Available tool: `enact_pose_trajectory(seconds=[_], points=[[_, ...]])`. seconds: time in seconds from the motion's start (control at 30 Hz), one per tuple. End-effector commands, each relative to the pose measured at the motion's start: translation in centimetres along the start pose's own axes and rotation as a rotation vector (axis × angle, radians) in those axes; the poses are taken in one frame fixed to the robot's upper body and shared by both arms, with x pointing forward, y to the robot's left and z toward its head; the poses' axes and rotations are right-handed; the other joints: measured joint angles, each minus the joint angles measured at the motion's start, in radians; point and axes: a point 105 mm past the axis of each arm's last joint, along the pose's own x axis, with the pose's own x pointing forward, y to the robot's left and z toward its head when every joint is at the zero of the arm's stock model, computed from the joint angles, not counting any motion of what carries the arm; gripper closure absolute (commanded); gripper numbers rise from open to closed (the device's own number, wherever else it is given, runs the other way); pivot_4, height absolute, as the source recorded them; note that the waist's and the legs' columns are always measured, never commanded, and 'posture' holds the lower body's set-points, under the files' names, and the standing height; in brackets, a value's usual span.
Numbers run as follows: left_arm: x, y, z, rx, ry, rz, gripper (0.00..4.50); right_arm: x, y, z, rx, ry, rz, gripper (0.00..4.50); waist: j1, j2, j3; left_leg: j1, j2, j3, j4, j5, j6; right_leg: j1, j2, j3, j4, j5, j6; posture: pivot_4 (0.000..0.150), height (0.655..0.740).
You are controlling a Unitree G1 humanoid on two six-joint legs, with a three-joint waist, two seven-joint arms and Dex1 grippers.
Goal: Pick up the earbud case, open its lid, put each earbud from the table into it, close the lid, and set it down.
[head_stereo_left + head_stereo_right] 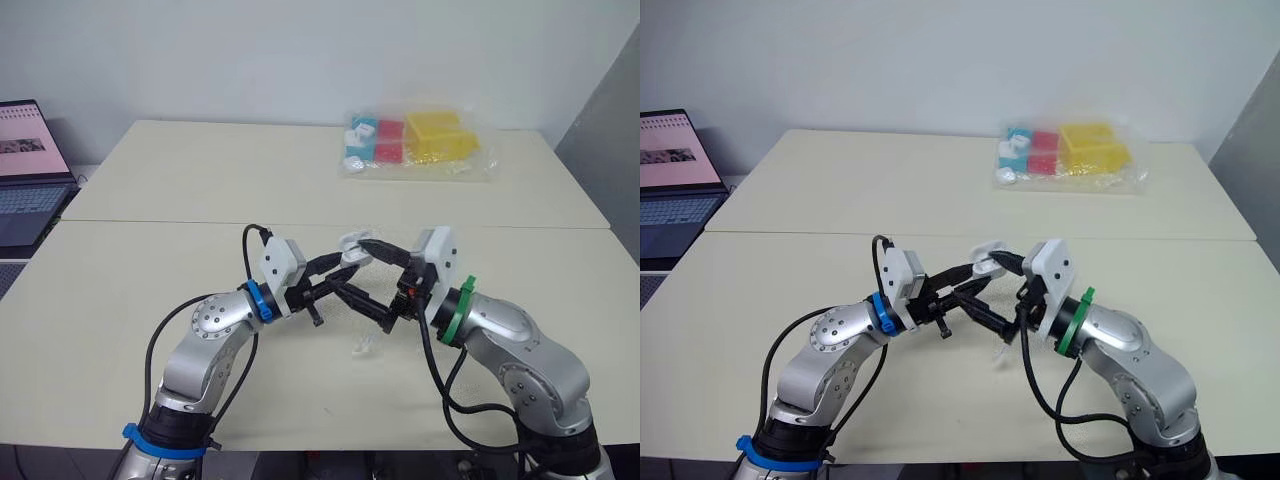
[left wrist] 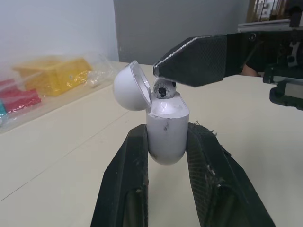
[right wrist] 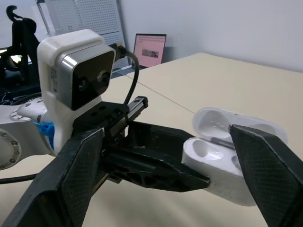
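The left gripper (image 2: 165, 138) clamped the white earbud case (image 2: 164, 125) above the table (image 1: 150, 200), lid (image 2: 130, 86) swung open; one earbud (image 2: 164, 90) sat in the case's mouth. The right gripper (image 3: 165, 135) stood wide beside the case, one fingertip (image 2: 189, 61) just over that earbud; a second earbud (image 1: 362, 347) lay on the table below the case.

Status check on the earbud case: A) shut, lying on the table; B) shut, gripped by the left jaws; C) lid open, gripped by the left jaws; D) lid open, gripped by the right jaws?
C: the left gripper's jaws clamp the earbud case, its lid tipped back.
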Motion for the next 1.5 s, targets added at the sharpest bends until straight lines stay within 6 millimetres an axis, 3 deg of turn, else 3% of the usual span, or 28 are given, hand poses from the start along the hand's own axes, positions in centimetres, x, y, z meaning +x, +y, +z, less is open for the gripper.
enact_pose_trajectory(seconds=[0.03,0.3,1.1,1.5], points=[[0.0,-0.5,1.4,0.044,-0.048,-0.023,3.73,-0.2,-0.1,1.2,-0.029,-0.036,-0.007,0.0,0.0,0.0,0.0,0.0,0.0,0.0,0.0,0.0,0.0,0.0,0.0,0.0,0.0,0.0,0.0,0.15,0.74],[-0.3,-0.3,1.1,0.045,-0.037,-0.009,3.73,-0.4,-0.4,2.1,-0.056,-0.06,-0.011,0.0,0.0,0.0,0.0,-0.001,0.0,0.0,-0.001,0.0,0.0,-0.001,0.0,0.0,-0.001,0.0,0.0,0.15,0.74],[-0.3,-0.3,1.0,0.043,-0.033,-0.007,3.73,-0.5,-0.6,2.3,-0.074,-0.055,-0.008,0.0,0.0,0.0,0.0,-0.006,0.0,0.0,-0.001,0.0,0.0,-0.005,0.0,0.0,-0.001,0.0,0.0,0.15,0.74],[-0.8,-0.7,1.1,0.043,-0.032,0.001,3.73,-2.4,0.0,4.1,-0.138,-0.02,0.068,0.0,0.001,0.0,0.0,-0.006,0.0,0.0,0.0,0.0,0.0,-0.005,0.0,0.0,-0.001,0.0,0.0,0.15,0.74]])
